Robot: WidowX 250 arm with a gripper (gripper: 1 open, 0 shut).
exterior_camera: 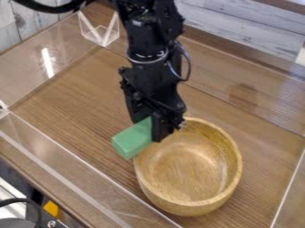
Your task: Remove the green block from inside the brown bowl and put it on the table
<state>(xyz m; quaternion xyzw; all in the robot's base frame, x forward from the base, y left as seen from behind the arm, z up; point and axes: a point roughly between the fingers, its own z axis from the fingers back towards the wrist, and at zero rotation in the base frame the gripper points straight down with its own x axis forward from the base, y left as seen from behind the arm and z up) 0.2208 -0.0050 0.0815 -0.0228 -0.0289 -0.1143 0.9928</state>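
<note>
The green block (131, 140) hangs tilted in my gripper (152, 134), which is shut on its upper end. The block is just outside the left rim of the brown bowl (191, 169), low over the table (71, 98). Whether its lower corner touches the wood I cannot tell. My black arm comes down from the top of the view and points straight down. The bowl's inside holds nothing that I can see.
Low clear acrylic walls (48, 142) border the table at the front and left. A small clear stand (102, 31) is at the back left. A pale plank wall runs along the back right.
</note>
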